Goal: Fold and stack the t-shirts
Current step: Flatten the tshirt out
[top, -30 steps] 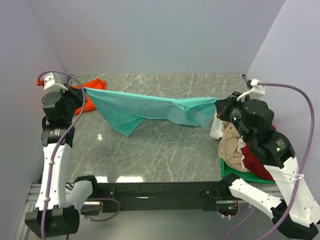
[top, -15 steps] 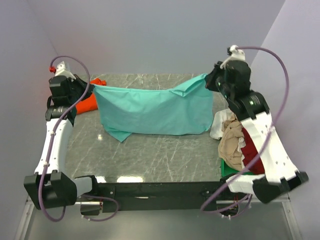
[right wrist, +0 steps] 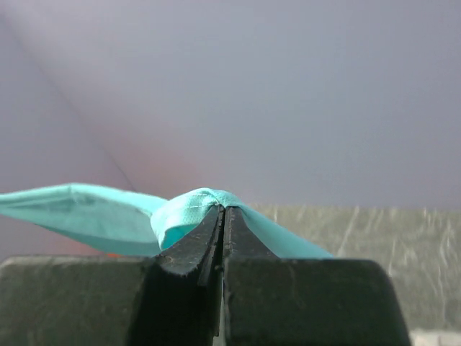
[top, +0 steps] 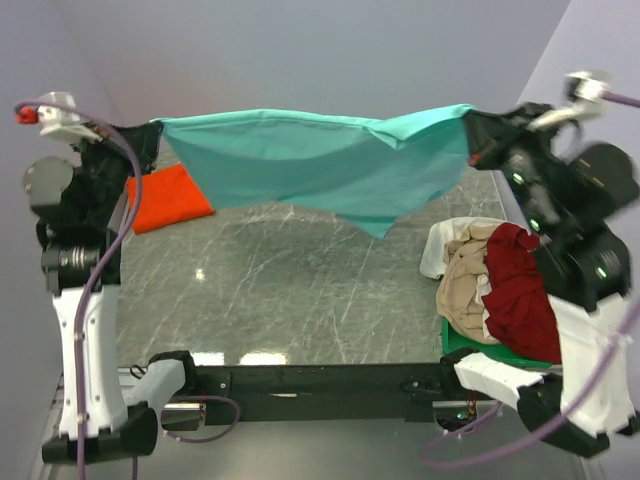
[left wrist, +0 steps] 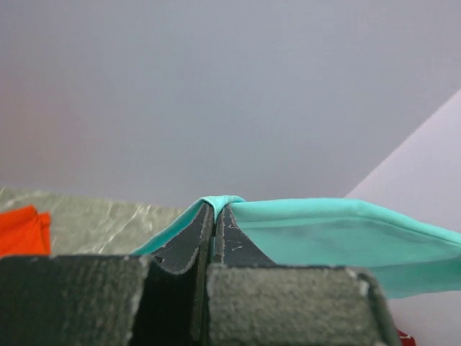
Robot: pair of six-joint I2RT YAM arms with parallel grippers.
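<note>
A teal t-shirt (top: 310,160) hangs stretched in the air between both arms, high above the marble table (top: 300,290). My left gripper (top: 152,128) is shut on its left end (left wrist: 220,203) and my right gripper (top: 470,112) is shut on its right end (right wrist: 198,200). The cloth sags to a point near the middle right. A folded orange t-shirt (top: 165,197) lies flat at the table's back left; its corner (left wrist: 21,229) shows in the left wrist view. At the right edge lies a heap of t-shirts: dark red (top: 518,290), beige (top: 468,285) and white, in a green (top: 480,345) bin.
Plain walls close in the table at the back and on both sides. The arms' base rail (top: 320,380) runs along the near edge. Purple cables (top: 125,215) loop beside each arm.
Both arms have risen and spread apart, lifting the teal t-shirt from a low drape over the table to a taut span high in the air. The orange t-shirt now shows more fully.
</note>
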